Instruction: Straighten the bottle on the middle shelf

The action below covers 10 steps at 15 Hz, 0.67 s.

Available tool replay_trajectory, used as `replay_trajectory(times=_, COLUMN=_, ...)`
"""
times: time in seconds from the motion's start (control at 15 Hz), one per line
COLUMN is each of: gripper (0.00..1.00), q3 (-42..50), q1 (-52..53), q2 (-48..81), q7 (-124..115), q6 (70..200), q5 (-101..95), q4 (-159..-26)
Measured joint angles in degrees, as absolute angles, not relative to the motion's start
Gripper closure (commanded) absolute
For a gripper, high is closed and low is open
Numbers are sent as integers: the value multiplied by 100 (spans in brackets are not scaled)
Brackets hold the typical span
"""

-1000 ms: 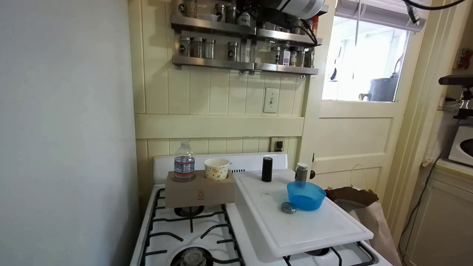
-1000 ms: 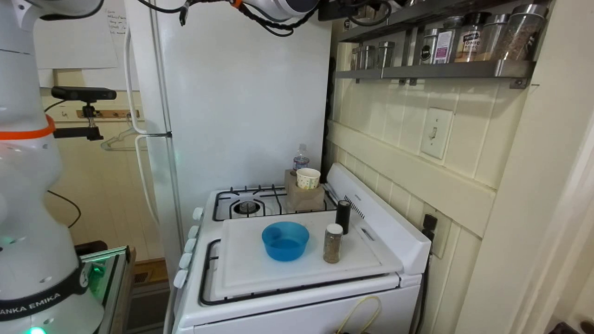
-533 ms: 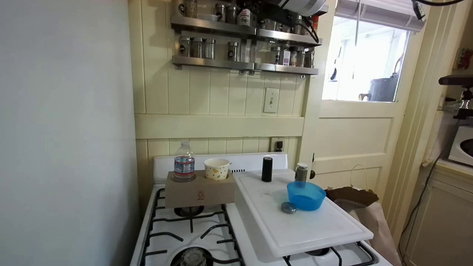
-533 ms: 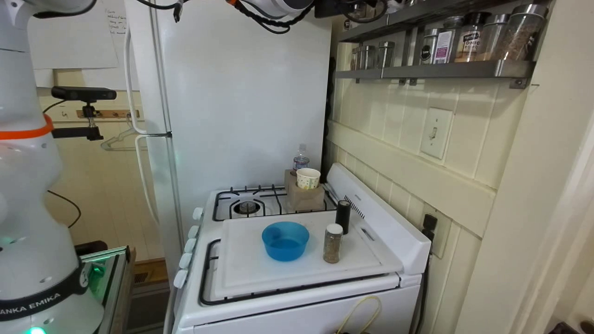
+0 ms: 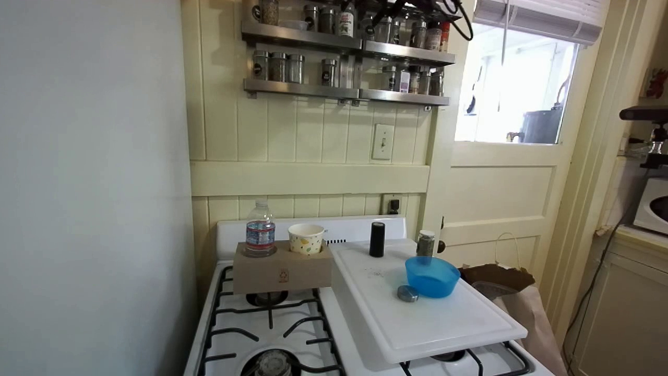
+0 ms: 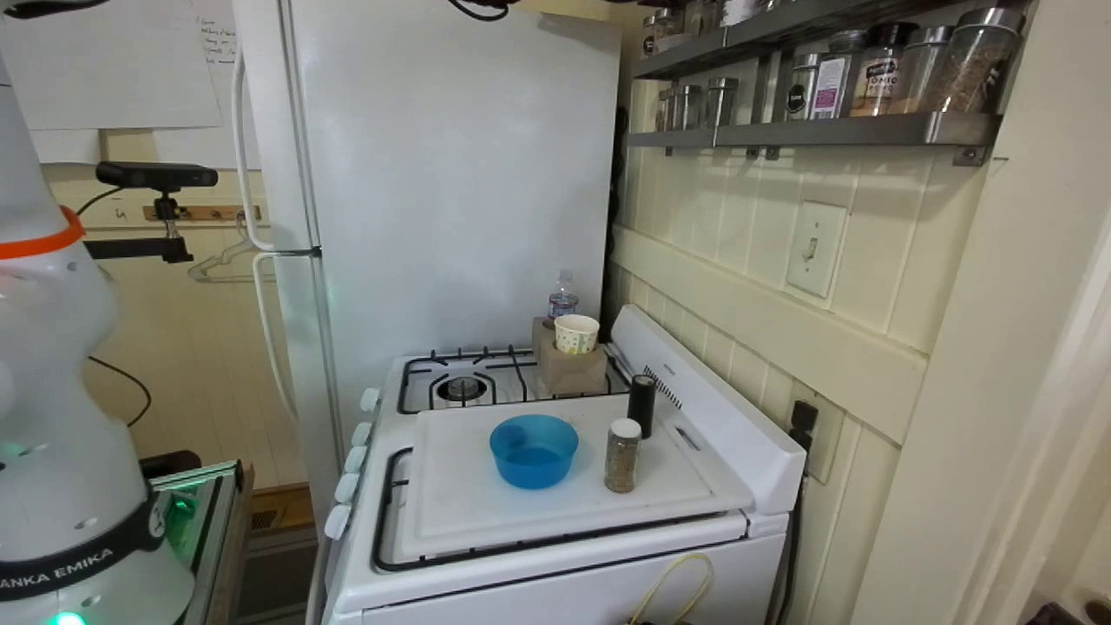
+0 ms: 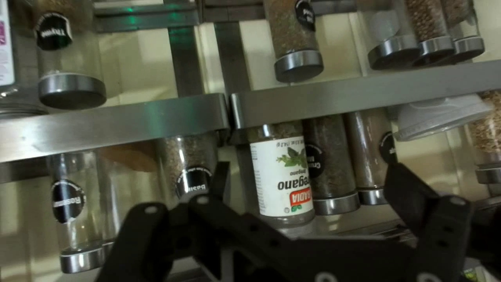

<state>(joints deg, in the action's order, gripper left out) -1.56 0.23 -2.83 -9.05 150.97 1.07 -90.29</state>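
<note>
The wrist view is upside down. The middle shelf (image 7: 352,96) has a steel front rail and also shows in both exterior views (image 5: 302,37) (image 6: 681,56). A white-labelled oregano bottle (image 7: 282,176) stands on it, its label turned partly sideways; it also shows in an exterior view (image 5: 346,23). My gripper (image 7: 309,178) is open, with the oregano bottle between its spread fingers and apart from both. One finger (image 7: 222,180) overlaps the basil jar (image 7: 191,164). The other finger (image 7: 409,188) is near a brown spice jar (image 7: 366,152). In an exterior view only dark arm parts (image 5: 402,6) show at the top.
A dark jar (image 7: 330,160) stands close beside the oregano bottle. Several jars line the lower shelf (image 5: 302,89). Below, the stove holds a white board (image 5: 449,324), a blue bowl (image 5: 432,279) and a cardboard carrier (image 5: 282,277) with a water bottle and paper cup.
The arm has moved, mostly out of the exterior views. The oregano bottle and the jars on the right of the middle shelf, partly covered before, now show more fully.
</note>
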Motion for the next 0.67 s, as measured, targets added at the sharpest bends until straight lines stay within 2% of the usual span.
replay_trajectory(times=0.67, gripper=0, q3=-129, q1=-32, q2=-1551, q7=-1994, q6=10369, q5=139, q4=-8574)
